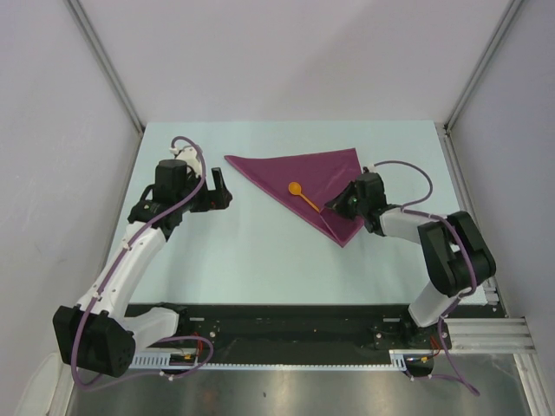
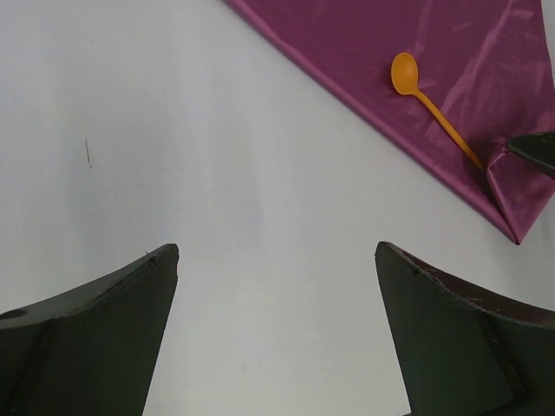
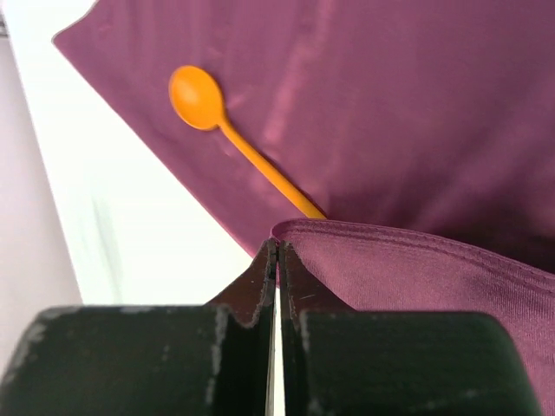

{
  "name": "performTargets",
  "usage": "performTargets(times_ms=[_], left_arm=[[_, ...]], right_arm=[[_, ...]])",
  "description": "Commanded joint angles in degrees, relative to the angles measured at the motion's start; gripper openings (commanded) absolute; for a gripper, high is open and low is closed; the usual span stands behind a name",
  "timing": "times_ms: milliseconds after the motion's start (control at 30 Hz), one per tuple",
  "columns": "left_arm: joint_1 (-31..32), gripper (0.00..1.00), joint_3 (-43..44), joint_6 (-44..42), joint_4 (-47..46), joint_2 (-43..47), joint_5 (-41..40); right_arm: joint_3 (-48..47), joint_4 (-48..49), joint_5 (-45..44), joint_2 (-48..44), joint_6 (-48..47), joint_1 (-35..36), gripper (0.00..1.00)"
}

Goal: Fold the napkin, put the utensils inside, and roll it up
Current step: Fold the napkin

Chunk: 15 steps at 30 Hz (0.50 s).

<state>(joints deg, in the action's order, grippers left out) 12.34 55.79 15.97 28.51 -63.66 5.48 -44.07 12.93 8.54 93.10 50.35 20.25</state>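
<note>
The plum napkin (image 1: 312,173) lies folded into a triangle at the back middle of the table. One orange spoon (image 1: 303,196), the only utensil in view, rests on it with its bowl to the left. My right gripper (image 1: 329,206) is shut on the napkin's near edge (image 3: 416,260), and this lifted fold curls over the end of the spoon's (image 3: 225,121) handle. My left gripper (image 1: 222,186) hovers open over bare table just left of the napkin (image 2: 451,52), with nothing between its fingers (image 2: 113,321). The spoon (image 2: 425,95) lies off to the right of it.
The pale table (image 1: 260,251) is boxed in by white walls at the back and sides. A black rail (image 1: 286,334) with both arm bases runs along the near edge. Purple cables loop off each arm.
</note>
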Motion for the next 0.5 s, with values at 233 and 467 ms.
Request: performTargets(times_ms=[233, 467], left_arm=[[-0.39, 1.0, -0.24, -0.85, -0.21, -0.24, -0.99], [-0.47, 1.0, -0.33, -0.94, -0.3, -0.33, -0.73]], right_arm=[[-9.45, 11.59, 2.89, 11.05, 3.71, 3.3, 0.0], [-14.19, 10.8, 2.36, 14.91, 2.56, 4.18, 0.0]])
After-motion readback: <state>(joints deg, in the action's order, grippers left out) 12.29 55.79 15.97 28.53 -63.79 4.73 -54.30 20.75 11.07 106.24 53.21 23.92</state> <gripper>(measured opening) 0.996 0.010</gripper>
